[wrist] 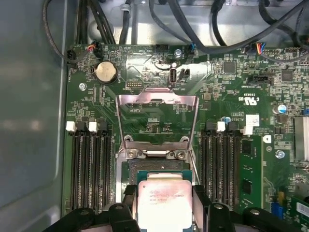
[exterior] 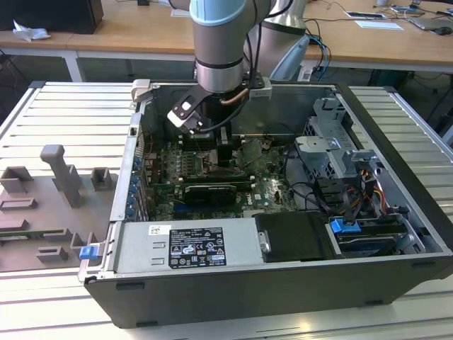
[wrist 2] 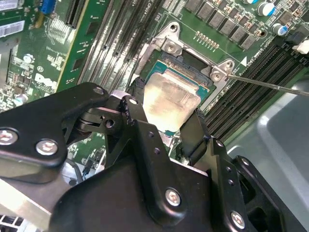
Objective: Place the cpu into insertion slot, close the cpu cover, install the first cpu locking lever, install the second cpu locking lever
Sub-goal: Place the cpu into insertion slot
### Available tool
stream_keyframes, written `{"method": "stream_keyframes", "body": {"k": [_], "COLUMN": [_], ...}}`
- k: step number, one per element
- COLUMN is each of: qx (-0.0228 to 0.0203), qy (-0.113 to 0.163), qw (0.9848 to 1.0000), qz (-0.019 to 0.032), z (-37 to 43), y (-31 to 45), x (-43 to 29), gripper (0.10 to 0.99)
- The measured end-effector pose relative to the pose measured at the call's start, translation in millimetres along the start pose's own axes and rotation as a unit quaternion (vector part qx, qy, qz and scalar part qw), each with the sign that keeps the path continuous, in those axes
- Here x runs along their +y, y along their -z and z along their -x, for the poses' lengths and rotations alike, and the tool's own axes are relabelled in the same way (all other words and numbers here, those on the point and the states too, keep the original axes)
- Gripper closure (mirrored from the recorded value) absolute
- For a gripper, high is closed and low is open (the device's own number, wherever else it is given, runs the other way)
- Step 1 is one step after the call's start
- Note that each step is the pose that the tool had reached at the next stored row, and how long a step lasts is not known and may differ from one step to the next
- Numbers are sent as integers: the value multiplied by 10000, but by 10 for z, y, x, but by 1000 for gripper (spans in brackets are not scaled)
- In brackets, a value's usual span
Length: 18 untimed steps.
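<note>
The tool [wrist 2: 166,110] is clamped on the cpu [wrist 2: 171,99]. Its 2 black fingers [wrist 2: 193,133] press against opposite edges of the chip, spread just as wide as the chip itself. The chip's pale metal top faces up.

In the first wrist view the tool [wrist: 163,195] holds the cpu [wrist: 164,208] directly over the insertion slot [wrist: 157,166]. Part of the slot's dark centre shows beyond the chip's far edge. Whether the chip already rests in the slot I cannot tell.

The cpu cover [wrist: 157,98] stands swung open on the far side of the slot, with green board visible through its cut-out middle. 1 thin locking lever [wrist 2: 270,84] angles away from a corner of the slot. Black memory slots [wrist: 89,169] flank it on both sides.

In the exterior view the tool [exterior: 224,150] reaches down into the open computer case [exterior: 233,283], which lies on the slatted counter [exterior: 64,106].
</note>
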<state>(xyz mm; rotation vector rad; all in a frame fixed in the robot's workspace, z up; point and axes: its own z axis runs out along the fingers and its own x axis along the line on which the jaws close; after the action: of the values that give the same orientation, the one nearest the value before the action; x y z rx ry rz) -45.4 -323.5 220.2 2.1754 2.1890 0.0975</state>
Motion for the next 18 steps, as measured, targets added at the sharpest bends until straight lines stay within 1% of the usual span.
{"method": "stream_keyframes", "body": {"k": [2,3,5,6,8,11,15,18], "qx": [-7,-10,-11,-12,-12,-28,-37,-62], "qy": [-84,-115,-116,-116,-115,-116,-127,-126], "qw": [10000,9999,9999,9999,9999,9999,9999,9999], "qz": [0,1,1,0,1,1,1,1], "z": [-1,-2,-7,-26,-55,-98,-98,-98], "y": [-34,-70,-108,-126,-138,-159,-188,-201], "x": [-3,-7,-10,-9,-7,-5,-7,-7], "gripper": [545,545,545,545,545,545,545,545]}}
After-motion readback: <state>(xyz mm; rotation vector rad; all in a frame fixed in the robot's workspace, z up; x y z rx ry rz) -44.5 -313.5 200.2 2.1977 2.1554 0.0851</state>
